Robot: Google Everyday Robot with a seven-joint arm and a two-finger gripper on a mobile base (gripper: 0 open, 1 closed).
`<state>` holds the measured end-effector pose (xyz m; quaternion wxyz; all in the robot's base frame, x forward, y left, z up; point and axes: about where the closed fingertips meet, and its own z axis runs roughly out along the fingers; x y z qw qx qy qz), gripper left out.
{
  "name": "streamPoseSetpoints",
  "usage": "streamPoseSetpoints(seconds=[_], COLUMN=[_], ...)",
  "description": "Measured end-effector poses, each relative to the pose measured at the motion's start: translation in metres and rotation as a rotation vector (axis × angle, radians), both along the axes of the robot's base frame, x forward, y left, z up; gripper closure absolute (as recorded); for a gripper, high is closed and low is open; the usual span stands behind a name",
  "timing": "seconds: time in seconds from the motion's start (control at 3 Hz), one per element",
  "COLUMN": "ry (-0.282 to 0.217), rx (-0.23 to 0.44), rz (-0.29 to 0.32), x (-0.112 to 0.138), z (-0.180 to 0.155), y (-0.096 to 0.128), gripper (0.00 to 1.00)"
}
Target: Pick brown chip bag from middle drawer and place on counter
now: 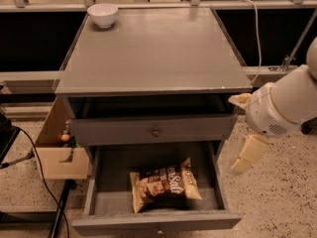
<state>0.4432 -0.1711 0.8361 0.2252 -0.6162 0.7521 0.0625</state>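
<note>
The brown chip bag (164,183) lies flat in the open middle drawer (153,222), near its centre, with white lettering facing up and pale tan ends. The counter (163,58) is the grey cabinet's flat top. My gripper (244,128) hangs at the cabinet's right side, level with the upper drawer front. It is above and to the right of the bag and not touching it. Its two cream fingers (249,154) stand wide apart with nothing between them.
A white bowl (103,15) sits at the counter's back left corner. The upper drawer front with its round knob (155,132) is slightly pulled out. A wooden box (54,152) and black cables (34,157) lie left of the cabinet. A white cable hangs at the back right.
</note>
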Motion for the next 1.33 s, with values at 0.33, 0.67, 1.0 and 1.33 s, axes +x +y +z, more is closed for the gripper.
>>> streamPoseSetpoints(seconds=[0.33, 0.67, 1.0, 1.33], ry=[0.032, 0.032, 0.058, 0.071], rx=[-0.025, -0.025, -0.009, 0.015], rz=[0.037, 0.037, 0.048, 0.071], x=[0.002, 0.002, -0.005, -0.011], z=[-0.043, -0.043, -0.066, -0.093], y=[0.012, 0.012, 0.015, 0.021], gripper=[0.0, 0.0, 0.0, 0.0])
